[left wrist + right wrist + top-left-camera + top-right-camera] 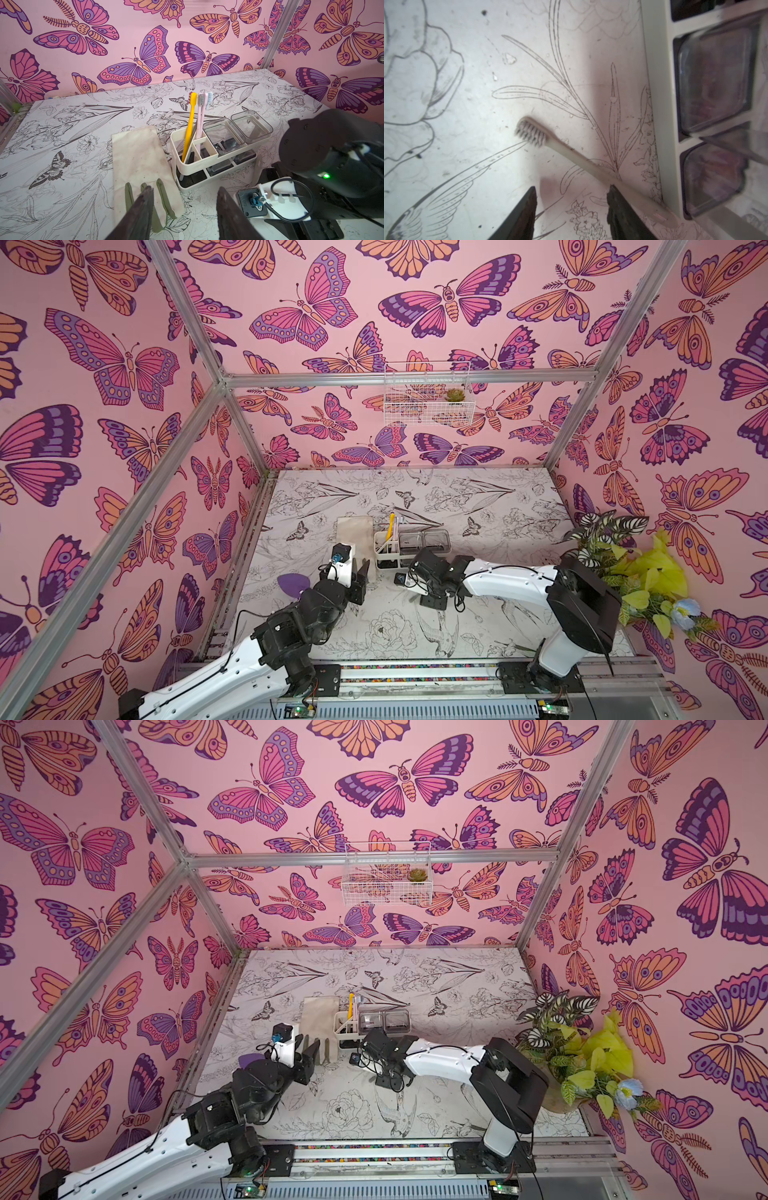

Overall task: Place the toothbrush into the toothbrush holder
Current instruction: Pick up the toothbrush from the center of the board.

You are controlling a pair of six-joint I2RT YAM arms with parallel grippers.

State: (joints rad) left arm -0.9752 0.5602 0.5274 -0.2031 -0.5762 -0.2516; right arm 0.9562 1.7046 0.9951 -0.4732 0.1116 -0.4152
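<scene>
The right tool [572, 187] hangs open low over the bench [467, 93], with nothing clamped. The toothbrush [571, 152] lies flat there, its handle passing under one finger. Its long axis slants, bristles away, tail just beside the holder [656, 104] wall. Only the right wrist view shows it; both top views hide it below the right arm [507, 580]. Farther off, the left tool [185, 189] hovers open and empty above a glove [141, 162].

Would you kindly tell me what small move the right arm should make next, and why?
Probably shift the right tool slightly sideways toward the holder: the toothbrush lies flat on the table beside the holder, its handle passing under one jaw, not between the two open jaws.
</scene>
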